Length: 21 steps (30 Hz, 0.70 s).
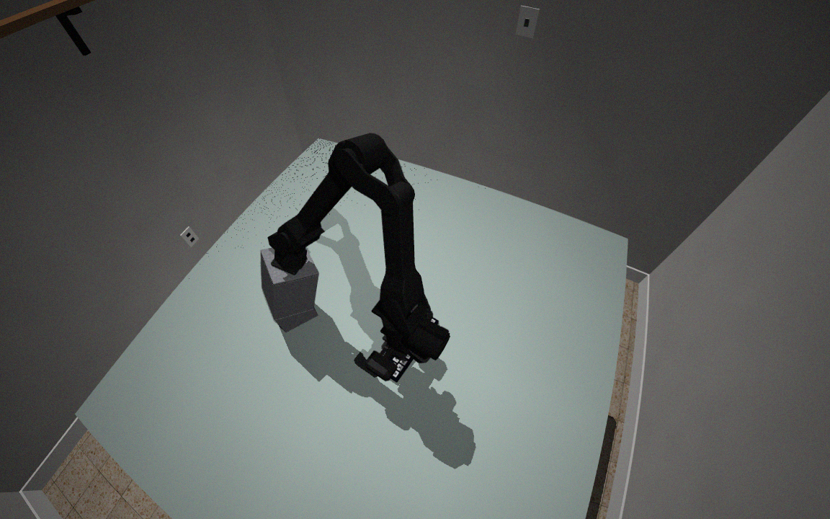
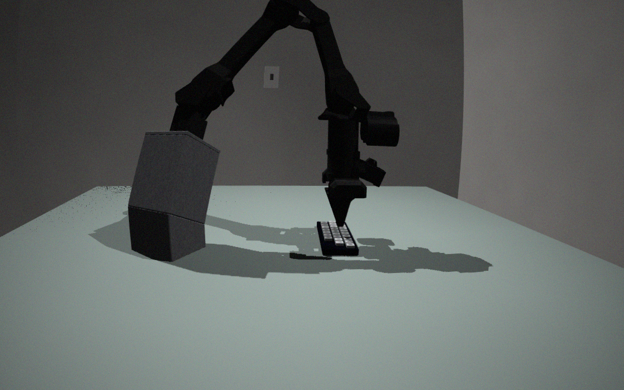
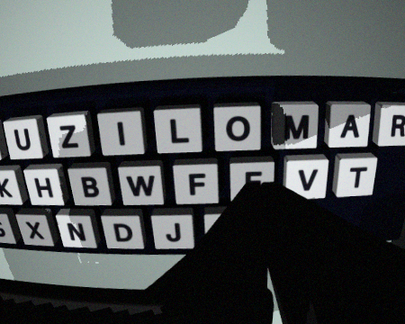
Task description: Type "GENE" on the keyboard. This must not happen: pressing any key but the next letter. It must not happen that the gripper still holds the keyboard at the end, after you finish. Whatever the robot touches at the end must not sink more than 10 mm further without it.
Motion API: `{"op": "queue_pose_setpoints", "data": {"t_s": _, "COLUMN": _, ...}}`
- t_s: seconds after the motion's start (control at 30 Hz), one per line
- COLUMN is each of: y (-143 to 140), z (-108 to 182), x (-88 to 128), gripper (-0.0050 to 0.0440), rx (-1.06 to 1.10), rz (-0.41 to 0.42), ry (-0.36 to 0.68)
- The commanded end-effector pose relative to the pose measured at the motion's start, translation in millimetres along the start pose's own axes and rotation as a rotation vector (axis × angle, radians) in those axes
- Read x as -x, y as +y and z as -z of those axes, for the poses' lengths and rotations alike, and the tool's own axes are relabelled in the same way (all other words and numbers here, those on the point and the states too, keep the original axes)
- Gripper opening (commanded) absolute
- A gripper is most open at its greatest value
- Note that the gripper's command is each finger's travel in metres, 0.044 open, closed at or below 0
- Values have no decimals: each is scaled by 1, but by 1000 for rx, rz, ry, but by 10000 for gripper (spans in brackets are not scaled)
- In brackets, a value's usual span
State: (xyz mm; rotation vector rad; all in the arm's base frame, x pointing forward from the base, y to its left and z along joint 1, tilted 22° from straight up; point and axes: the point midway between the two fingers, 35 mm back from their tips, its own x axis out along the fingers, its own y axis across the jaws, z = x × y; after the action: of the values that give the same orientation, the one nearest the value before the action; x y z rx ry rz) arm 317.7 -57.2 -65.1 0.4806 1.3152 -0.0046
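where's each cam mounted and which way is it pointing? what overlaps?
Top: high up, looking down on the table; whole arm and its grey base block show.
Exterior: near table height, facing the arm side-on; the shut fingers meet the keyboard.
Wrist: on the arm, looking past the fingers at the keys.
All three show the keyboard.

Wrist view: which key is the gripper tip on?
The E key in the middle row, between F and V; the shut gripper covers its lower half.
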Motion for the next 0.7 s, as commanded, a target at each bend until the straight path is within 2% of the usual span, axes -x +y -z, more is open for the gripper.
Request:
{"op": "queue_pose_setpoints", "data": {"t_s": 0.0, "y": 0, "z": 4, "x": -6, "gripper": 0, "rx": -7, "rz": -5, "ry": 15}}
{"op": "queue_pose_setpoints", "data": {"t_s": 0.4, "y": 0, "z": 4, "x": -22, "gripper": 0, "rx": -7, "rz": -5, "ry": 15}}
{"op": "queue_pose_setpoints", "data": {"t_s": 0.67, "y": 0, "z": 4, "x": -23, "gripper": 0, "rx": -7, "rz": -5, "ry": 15}}
